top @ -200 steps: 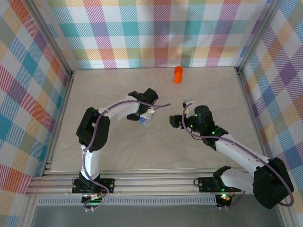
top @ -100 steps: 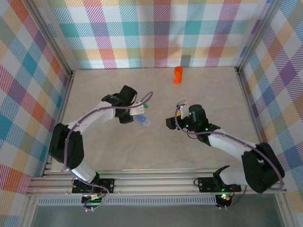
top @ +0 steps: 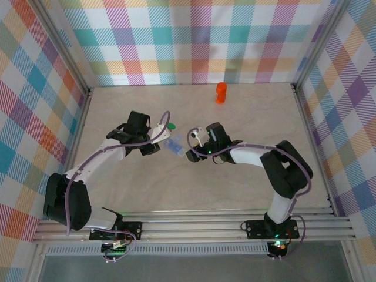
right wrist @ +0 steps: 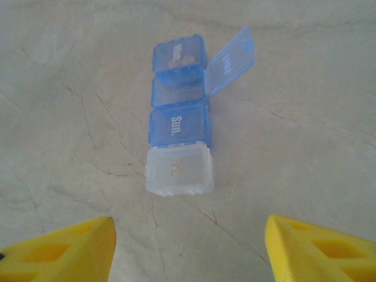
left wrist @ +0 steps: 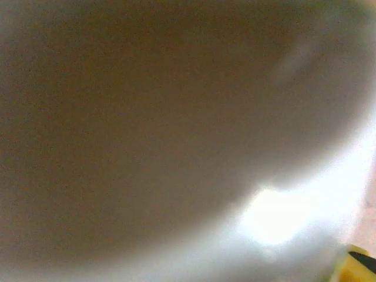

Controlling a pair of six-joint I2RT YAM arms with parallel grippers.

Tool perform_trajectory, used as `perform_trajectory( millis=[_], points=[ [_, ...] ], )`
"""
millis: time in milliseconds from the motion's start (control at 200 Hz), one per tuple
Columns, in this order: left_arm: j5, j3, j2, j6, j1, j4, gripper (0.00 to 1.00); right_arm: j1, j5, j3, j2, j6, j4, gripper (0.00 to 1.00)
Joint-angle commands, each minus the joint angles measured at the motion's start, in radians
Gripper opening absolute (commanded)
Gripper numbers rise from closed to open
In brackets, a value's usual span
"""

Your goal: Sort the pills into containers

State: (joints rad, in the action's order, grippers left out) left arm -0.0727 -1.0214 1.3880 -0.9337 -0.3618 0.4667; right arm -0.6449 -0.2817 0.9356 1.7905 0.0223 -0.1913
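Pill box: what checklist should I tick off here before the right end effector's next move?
1. Right end effector open and empty: ok.
2. Pill box ahead of it, untouched: ok.
3. One compartment lid flipped open, other three shut: ok.
4. Left end effector grip: holding the green-capped bottle: ok.
5. Orange bottle at the back, apart from both arms: ok.

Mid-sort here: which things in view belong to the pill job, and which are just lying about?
Job: orange pill bottle; green-capped bottle; blue pill box, one lid open.
Not the job: plaid walls; aluminium frame rail.
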Motion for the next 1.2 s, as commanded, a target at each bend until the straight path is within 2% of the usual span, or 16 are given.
perform_trajectory(
  millis=[0,280,550,705,790,1130,1200],
  points=[
    [-0.059,0.023,-0.045,0.014,0.014,-0.059,0.00,-0.024,-0.010,0.050,0.050,0.067,-0.038,0.67],
    [-0.054,0.049,-0.066,-0.005,0.020,-0.067,0.00,-0.069,0.008,0.082,0.152,0.117,-0.123,0.67],
    [-0.060,0.050,-0.069,-0.004,0.020,-0.060,0.00,-0.085,0.051,0.169,0.221,0.213,-0.059,0.66],
    [-0.062,0.051,-0.076,-0.002,0.020,-0.056,0.00,-0.084,0.046,0.219,0.268,0.224,-0.024,0.60],
    [-0.062,0.053,-0.082,-0.004,0.020,-0.057,0.00,-0.085,0.047,0.218,0.277,0.219,-0.037,0.56],
    [-0.075,0.052,-0.078,-0.002,0.020,-0.055,0.00,-0.085,0.055,0.088,0.252,0.223,-0.203,0.56],
    [-0.074,0.050,-0.073,-0.002,0.020,-0.055,0.00,-0.085,0.057,0.085,0.250,0.223,-0.197,0.50]
  ],
)
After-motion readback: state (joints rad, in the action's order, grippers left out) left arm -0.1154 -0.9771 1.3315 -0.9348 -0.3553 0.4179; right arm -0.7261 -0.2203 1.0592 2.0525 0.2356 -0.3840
